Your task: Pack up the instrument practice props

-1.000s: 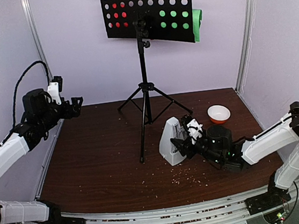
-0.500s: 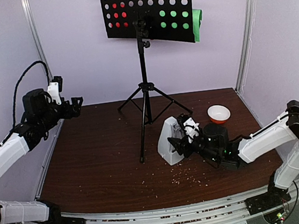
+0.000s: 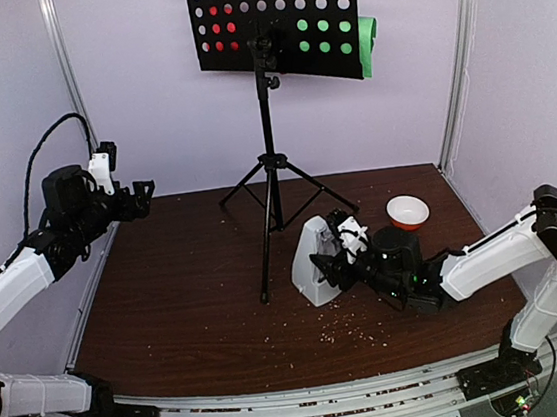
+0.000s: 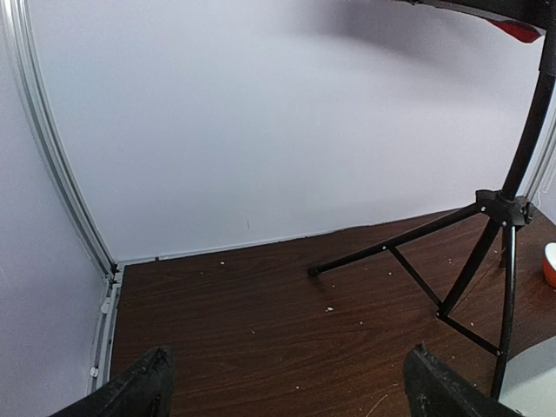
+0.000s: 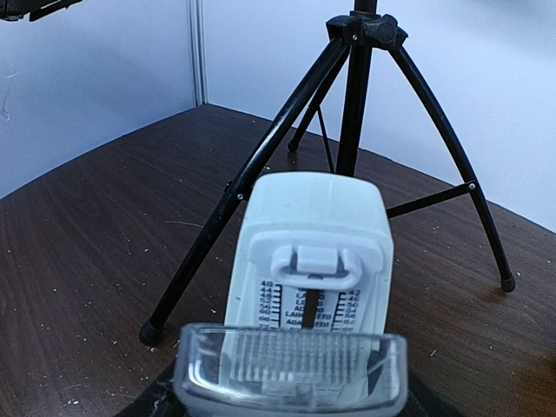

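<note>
Plainly, the white metronome [image 5: 308, 252] is the thing best seen. It is a blunt pyramid standing upright on the brown table [image 3: 168, 302], right of centre and a little toward the near edge. It is just beside one foot of the music stand [image 3: 265, 119]. Its open face carries a printed black scale, with a dark rod running down the middle and a white clip at the top.

The clear plastic cover [image 5: 291, 365], ribbed and glassy, is off the metronome. It is pinched in the right tool [image 3: 340, 250] just in front of that face, hiding the lower part of the scale. The tool's own fingers are mostly lost behind the cover, showing only as dark shapes at the bottom of the wrist view.

The stand rests on its tripod legs at the middle of the table's far half. Its black perforated desk is cut off by the top of the overhead picture. The red sheet [image 3: 223, 29] shows only as dots through the holes on the left. The green sheet [image 3: 367, 42] shows through the holes on the right and curls out past the desk's right edge.

The left tool [image 4: 287, 387] hangs above the far-left corner, its fingers spread wide with nothing between them. A small orange-and-white bowl [image 3: 407, 212] sits near the right edge, and pale crumbs are scattered over the table.
</note>
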`<state>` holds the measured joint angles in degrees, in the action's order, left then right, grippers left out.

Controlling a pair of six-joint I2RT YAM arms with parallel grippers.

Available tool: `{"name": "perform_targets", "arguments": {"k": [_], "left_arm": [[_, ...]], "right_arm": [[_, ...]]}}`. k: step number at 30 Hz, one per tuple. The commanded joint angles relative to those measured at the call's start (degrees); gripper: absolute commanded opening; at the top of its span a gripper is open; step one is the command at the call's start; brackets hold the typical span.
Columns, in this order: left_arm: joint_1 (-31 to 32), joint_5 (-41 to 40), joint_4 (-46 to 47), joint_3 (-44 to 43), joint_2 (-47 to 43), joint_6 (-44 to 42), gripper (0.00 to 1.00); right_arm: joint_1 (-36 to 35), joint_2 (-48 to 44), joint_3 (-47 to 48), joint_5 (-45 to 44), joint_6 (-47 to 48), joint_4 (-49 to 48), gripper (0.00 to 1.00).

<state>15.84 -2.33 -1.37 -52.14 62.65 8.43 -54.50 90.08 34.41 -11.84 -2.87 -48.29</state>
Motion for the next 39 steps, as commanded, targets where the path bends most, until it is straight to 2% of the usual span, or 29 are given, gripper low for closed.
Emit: {"name": "perform_targets", "arguments": {"k": [1,25,39], "left_arm": [[-0.11,0.64,2.60,0.53,-0.51,-0.82,0.95],[-0.16,1.01,2.60,0.59,-0.84,-0.67,0.94],[-0.18,1.19,2.62,0.55,-0.82,-0.63,0.95]], "right_arm": [[0.13,0.49,1.88,-1.67,-0.38,4.70,0.62],[0.88,0.45,8.32,-4.60,-2.40,13.37,0.72],[1.81,1.85,11.84,-3.93,-1.58,14.80,0.76]]}}
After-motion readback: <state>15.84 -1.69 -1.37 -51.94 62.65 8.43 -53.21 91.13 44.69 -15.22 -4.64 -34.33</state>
